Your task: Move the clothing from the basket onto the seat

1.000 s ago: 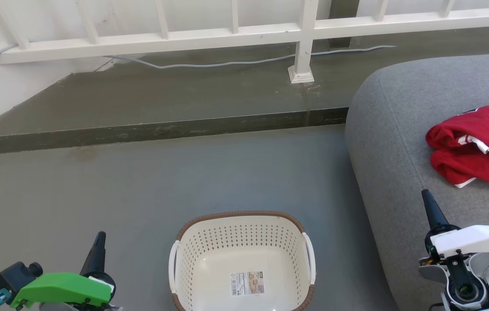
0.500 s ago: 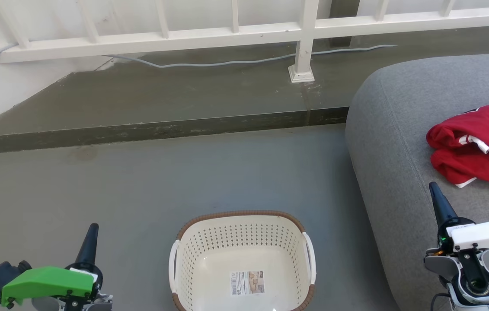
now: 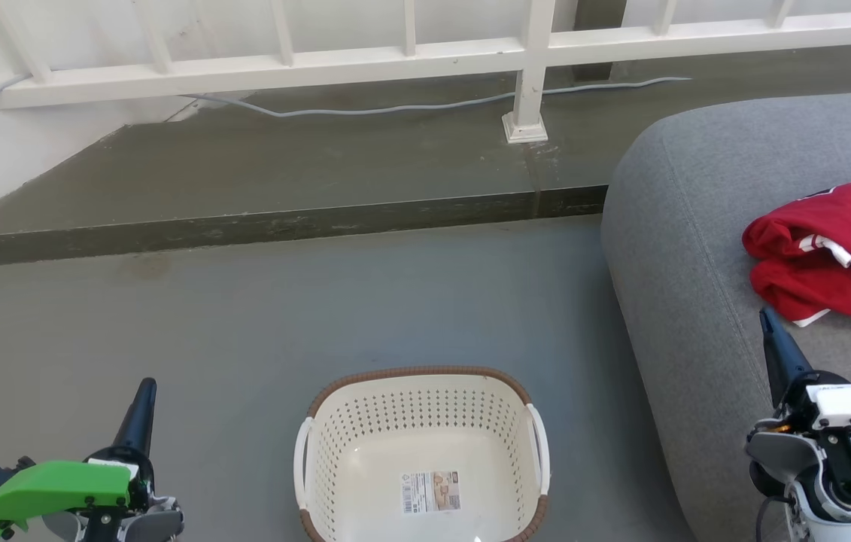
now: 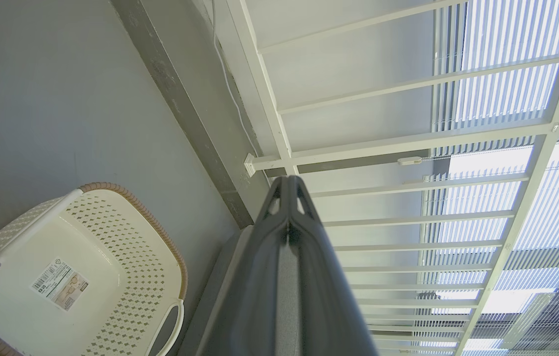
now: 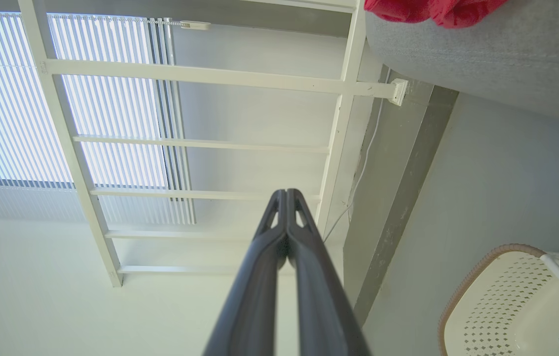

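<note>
Left gripper [image 3: 144,391]: fingers pressed together, holding nothing, left of the basket [image 3: 417,372]. Right gripper [image 3: 769,324]: fingers pressed together, holding nothing, over the seat [image 3: 696,188] edge. The clothing [image 3: 831,248], crumpled red fabric with white trim, lies on the seat, just beyond the right fingertips.

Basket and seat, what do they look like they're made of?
The basket looks like smooth cream plastic, judging by moulded perforated walls; its brown rim seems woven. The seat looks like matte grey fabric upholstery, with a stitched seam.

Crumpled red clothing [image 3: 831,252] lies on the grey seat [image 3: 688,226]; the cream basket [image 3: 335,444] sits empty on the floor
</note>
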{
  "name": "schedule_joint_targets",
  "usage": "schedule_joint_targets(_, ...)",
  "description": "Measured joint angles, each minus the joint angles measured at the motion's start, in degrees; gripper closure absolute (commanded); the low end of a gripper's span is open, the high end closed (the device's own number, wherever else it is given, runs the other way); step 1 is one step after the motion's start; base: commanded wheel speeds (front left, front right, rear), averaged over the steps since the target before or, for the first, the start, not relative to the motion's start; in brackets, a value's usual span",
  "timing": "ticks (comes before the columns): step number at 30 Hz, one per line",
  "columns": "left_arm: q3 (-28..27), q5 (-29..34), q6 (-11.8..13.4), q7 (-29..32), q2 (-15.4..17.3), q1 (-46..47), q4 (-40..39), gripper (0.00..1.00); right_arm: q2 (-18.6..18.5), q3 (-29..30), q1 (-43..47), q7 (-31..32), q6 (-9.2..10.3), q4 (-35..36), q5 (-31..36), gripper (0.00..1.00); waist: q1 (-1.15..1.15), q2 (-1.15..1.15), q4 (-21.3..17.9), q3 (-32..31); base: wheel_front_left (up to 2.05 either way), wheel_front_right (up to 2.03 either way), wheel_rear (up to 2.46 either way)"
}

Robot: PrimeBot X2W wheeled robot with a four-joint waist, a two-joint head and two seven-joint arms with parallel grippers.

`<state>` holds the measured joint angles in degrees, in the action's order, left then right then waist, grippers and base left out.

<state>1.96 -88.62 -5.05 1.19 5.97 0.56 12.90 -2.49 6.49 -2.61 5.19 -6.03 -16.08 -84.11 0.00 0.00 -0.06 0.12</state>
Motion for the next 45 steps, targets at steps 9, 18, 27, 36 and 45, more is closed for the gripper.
schedule_joint_targets(9, -1.7, -7.0, -1.2, 1.3, -0.5, 1.3, 1.4, 1.00, 0.3, 1.6, -0.7, 1.3, -0.53, 0.0, -7.2, 1.00, 0.00, 0.00, 0.0, 0.1, 0.00, 0.00, 0.00)
schedule_joint_targets(18, -1.8, -7.0, -1.3, 1.3, -0.8, 1.8, 1.6, 1.00, 0.3, 1.7, -0.7, 1.4, -0.53, 0.0, -7.3, 1.00, 0.00, 0.00, 0.0, 0.1, 0.00, 0.00, 0.00)
schedule_joint_targets(27, -1.8, -7.0, -1.6, 1.3, -0.8, 1.8, 1.9, 1.00, 0.3, 1.7, -0.7, 1.4, -0.53, 0.0, -7.3, 1.00, 0.00, 0.00, 0.0, 0.1, 0.00, 0.00, 0.00)
schedule_joint_targets(36, -1.8, -7.0, -1.7, 1.3, -0.9, 1.8, 2.1, 1.00, 0.3, 1.7, -0.7, 1.4, -0.53, 0.0, -7.3, 1.00, 0.00, 0.00, 0.0, 0.1, 0.00, 0.00, 0.00)
schedule_joint_targets(45, -1.8, -7.0, -1.8, 1.3, -0.9, 1.9, 2.5, 1.00, 0.4, 1.7, -0.7, 1.4, -0.53, 0.0, -7.5, 1.00, 0.00, 0.00, 0.1, 0.0, 0.00, 0.00, 0.00)
